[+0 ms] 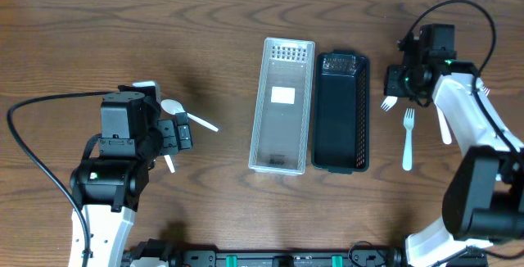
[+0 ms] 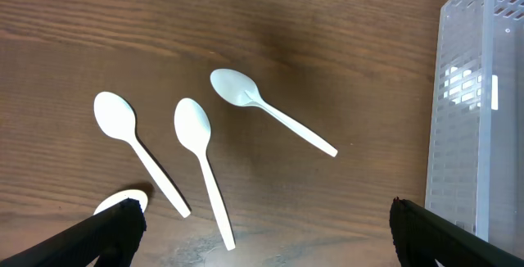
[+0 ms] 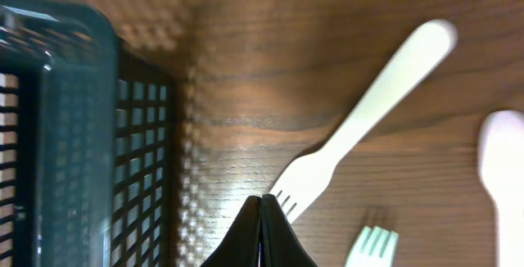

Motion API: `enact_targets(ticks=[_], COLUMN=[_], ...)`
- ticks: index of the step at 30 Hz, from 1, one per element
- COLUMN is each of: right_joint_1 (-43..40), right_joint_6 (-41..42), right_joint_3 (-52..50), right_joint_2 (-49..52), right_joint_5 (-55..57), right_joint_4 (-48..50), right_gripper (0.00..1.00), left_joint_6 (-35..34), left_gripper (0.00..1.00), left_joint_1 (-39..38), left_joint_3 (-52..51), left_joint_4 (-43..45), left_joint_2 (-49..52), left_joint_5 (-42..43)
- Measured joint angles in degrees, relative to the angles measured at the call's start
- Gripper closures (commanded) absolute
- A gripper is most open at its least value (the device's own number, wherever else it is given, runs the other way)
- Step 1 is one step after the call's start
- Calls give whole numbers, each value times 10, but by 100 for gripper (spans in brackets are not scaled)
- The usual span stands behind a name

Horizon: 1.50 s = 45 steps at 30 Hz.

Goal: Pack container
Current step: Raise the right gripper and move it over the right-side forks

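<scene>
A clear plastic container [image 1: 282, 107] and a black mesh container [image 1: 341, 111] stand side by side in the middle of the table, both empty. Three white spoons [image 2: 196, 136] lie on the wood below my left gripper [image 2: 262, 238], which is open and empty above them. A further spoon bowl [image 2: 123, 201] peeks out by its left finger. My right gripper [image 3: 262, 210] is shut with its tips on the tines of a white fork [image 3: 360, 119]. It holds this fork. A second fork [image 3: 372, 241] lies close by. The black container's wall [image 3: 74, 136] is to its left.
The clear container's wall [image 2: 479, 111] is at the right of the left wrist view. A white fork lies on the table right of the black container, under the right arm [image 1: 463, 115]. Another white utensil [image 3: 503, 177] lies at the right edge.
</scene>
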Motion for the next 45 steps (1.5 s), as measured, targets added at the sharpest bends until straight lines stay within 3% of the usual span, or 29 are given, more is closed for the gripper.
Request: enact_targets(ticks=[16,20,24,28,32,38,45], right_joint_1=[74,78,77,73,68,68,26], right_joint_6=[-17,-18,-8,19,59,164,257], right_joint_3=[0,0,0,4,40,137,158], right_joint_2=[38,38,38,38,34,3,5], right_joint_5=[-87,-91,-59,4,73,195,231], right_joint_4=[46,52,53,40,-8,-106,-129], right_gripper=[93,73,44,34,29,33,28], left_joint_6=[0,0,0,0,0,0,0], left_gripper=[2,2,2,2,2,2,2], left_joint_1=[0,0,0,0,0,0,0], left_joint_3=[0,0,0,0,0,0,0], left_joint_4=[0,0,0,0,0,0,0], left_joint_2=[0,0,0,0,0,0,0], left_joint_5=[0,0,0,0,0,0,0])
